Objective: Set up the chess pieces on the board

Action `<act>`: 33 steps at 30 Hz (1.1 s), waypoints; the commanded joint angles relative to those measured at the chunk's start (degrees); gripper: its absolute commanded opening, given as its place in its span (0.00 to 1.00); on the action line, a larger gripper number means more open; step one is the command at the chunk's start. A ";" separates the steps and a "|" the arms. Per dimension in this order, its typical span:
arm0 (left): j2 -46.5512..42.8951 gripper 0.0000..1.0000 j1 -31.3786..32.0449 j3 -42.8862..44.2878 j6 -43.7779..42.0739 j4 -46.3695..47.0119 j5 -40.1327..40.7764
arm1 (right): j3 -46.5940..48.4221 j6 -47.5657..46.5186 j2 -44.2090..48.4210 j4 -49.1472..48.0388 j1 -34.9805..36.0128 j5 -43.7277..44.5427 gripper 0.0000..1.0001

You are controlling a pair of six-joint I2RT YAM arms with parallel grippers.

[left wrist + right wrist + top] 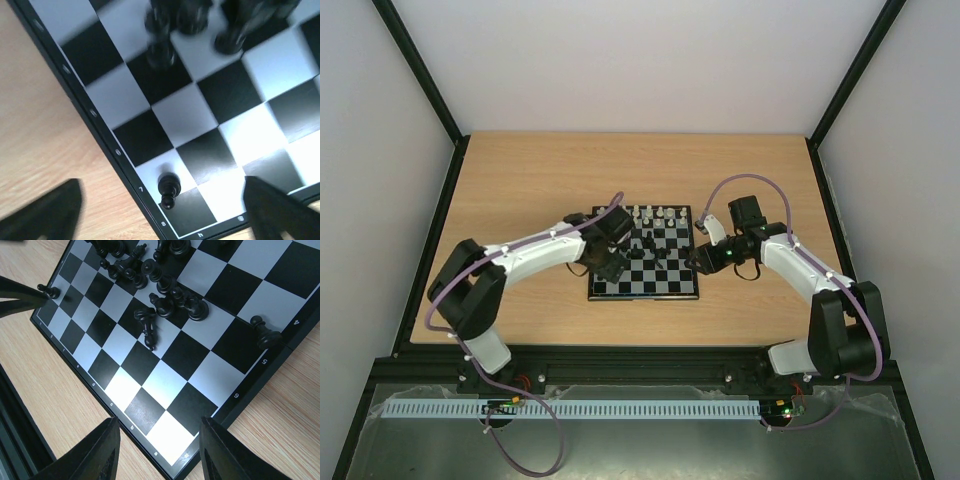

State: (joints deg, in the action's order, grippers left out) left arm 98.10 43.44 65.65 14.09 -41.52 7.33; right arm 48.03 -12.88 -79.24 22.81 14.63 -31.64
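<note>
The left tool (611, 266) hangs wide over the near-left corner of the board (620, 290), which lies mid-tabletop (520, 180). A black pawn (168, 190) stands free between its fingers, seemingly on the edge square beside the corner, though blur leaves that unsure. That placement looks finished; next, lift clear and pick from the black heap (167, 297) mid-board. The right tool (157, 440) hovers open and empty at the board's right edge.

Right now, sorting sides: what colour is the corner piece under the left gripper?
Black corner piece; left wrist view shows best.
</note>
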 commanded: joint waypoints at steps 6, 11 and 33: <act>-11.88 0.99 0.06 10.22 3.61 -0.72 10.99 | -0.31 -0.90 -0.16 1.41 0.19 -0.59 0.44; -16.36 0.99 0.04 9.97 2.82 5.76 17.86 | 0.44 -2.35 0.73 1.41 0.22 1.79 0.44; -26.38 0.99 -8.86 -12.82 -3.21 33.58 7.36 | 25.55 -18.51 -21.09 4.19 6.13 14.00 0.32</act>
State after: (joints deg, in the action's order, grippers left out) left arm 76.66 35.03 53.15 13.39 -14.79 19.25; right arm 70.52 -27.09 -96.84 24.27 19.68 -18.72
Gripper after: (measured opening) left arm 0.990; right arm 0.313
